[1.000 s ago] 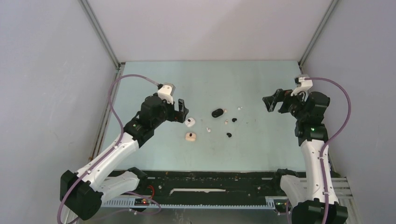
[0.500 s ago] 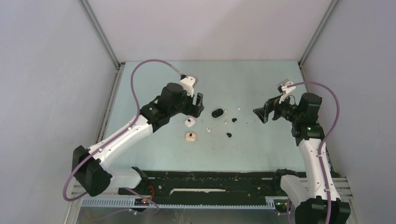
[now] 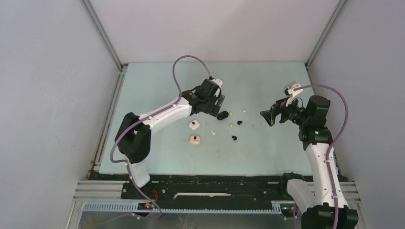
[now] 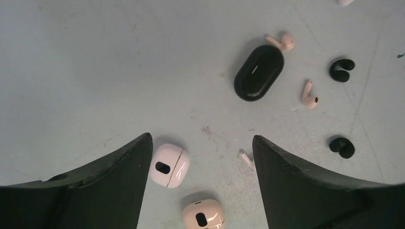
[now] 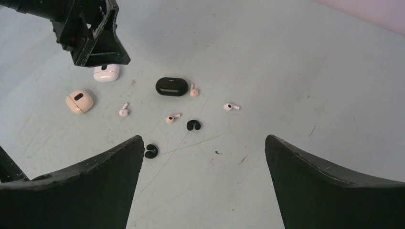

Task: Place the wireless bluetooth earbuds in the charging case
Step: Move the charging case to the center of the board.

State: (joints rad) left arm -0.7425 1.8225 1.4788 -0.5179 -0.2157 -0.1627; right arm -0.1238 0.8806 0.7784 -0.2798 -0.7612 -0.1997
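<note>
**Pale green tabletop: earbuds loose among 3 cases, both grippers empty**

Pale green table (image 3: 157, 95), boxed in by grey walls (image 3: 47, 95), carries 3 small cases and the scattered earbuds (image 5: 172, 118) near its middle. The black case (image 4: 259, 72) lies flat, with a pinkish stemmed bud (image 4: 282, 42) touching its far end and a second stemmed bud (image 4: 309, 95) just beside it. To the right of these lie one black bud (image 4: 342, 70) and another black bud (image 4: 342, 147). The white case (image 4: 169, 165) and the cream case (image 4: 203, 214) lie near each other, with a thin white bud (image 4: 247, 159) just beside them. Every bud rests on the table, outside the cases.

The left gripper (image 4: 201, 138) hovers close to the black case with its jaws spread wide and nothing between them. The right gripper (image 5: 203, 138) hangs well apart on the right, also spread wide and empty, facing the cluster.
</note>
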